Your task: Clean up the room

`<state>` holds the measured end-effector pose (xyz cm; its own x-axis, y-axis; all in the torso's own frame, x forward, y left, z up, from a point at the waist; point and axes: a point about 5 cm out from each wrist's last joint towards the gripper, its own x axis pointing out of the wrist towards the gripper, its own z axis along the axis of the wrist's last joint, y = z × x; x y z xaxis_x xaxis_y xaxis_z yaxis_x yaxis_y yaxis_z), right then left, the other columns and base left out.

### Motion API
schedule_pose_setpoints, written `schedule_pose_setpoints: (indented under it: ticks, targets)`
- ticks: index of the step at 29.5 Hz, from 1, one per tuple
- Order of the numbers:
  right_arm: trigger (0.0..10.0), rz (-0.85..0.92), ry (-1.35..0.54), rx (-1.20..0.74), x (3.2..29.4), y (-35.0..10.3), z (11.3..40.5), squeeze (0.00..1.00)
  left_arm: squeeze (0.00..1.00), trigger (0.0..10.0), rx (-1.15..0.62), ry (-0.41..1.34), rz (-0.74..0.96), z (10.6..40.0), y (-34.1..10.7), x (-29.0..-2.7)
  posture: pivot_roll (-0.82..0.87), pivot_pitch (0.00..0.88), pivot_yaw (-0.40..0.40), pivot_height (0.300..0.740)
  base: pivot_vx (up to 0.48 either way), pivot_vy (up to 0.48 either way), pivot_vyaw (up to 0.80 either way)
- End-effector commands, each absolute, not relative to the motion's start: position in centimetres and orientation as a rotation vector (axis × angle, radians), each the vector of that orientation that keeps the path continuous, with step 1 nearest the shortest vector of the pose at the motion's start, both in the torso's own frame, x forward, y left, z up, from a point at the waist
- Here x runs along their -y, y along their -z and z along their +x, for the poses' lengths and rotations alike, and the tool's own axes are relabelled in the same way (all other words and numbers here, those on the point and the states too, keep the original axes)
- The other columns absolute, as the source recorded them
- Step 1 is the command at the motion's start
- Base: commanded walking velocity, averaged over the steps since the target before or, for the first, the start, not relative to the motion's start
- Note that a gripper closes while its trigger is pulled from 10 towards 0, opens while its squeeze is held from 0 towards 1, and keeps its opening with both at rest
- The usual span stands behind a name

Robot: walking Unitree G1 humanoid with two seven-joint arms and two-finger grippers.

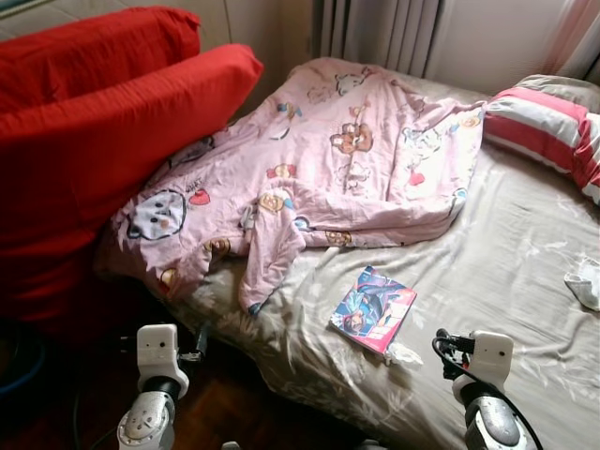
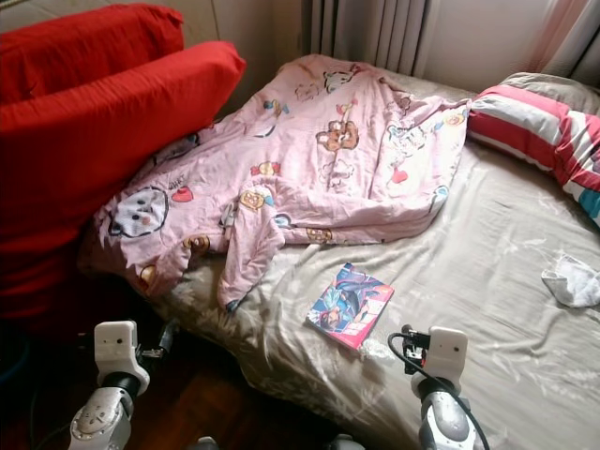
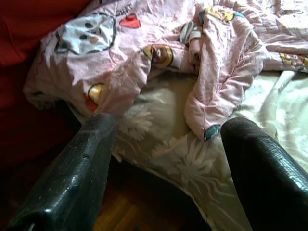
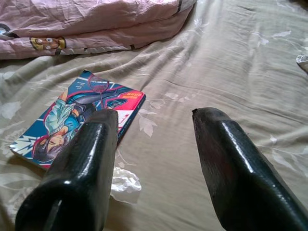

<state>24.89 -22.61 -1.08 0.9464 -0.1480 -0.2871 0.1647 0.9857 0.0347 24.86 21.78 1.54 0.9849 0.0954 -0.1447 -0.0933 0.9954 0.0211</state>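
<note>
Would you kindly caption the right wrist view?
Open right gripper above a comic book on the beige bedsheet.

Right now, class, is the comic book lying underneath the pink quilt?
No. The comic book lies uncovered on the beige sheet, apart from the pink quilt's edge.

We see a bed [image 1: 487, 272] under a beige flowered sheet filling the room from 12 to 5 o'clock. Pale curtains [image 1: 380, 33] hang at 12. Dark wooden floor [image 1: 230, 408] shows at 7, in shadow.
</note>
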Motion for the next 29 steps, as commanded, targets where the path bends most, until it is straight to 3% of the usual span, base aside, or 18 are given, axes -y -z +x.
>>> schedule_pose_setpoints:
  ticks: [1,6,29]
  targets:
    - [10.0,0.047,0.141,-0.301,22.6,1.0,25.1,0.0,0.0,10.0,-0.167,-0.123,-0.009,24.4,-1.1,-22.0,0.01,0.13,-0.029,0.671,0.0,0.0,0.0]
    - [10.0,0.034,0.114,-0.324,22.7,1.1,25.2,0.0,0.0,10.0,-0.167,-0.145,-0.02,24.0,-0.9,-22.0,0.01,0.13,-0.046,0.638,0.0,0.0,0.0]
    - [10.0,0.055,0.071,-0.336,21.7,1.7,24.6,0.0,0.0,10.0,-0.168,-0.131,0.028,24.1,-1.1,-22.0,0.01,0.124,-0.024,0.638,0.0,0.0,0.0]
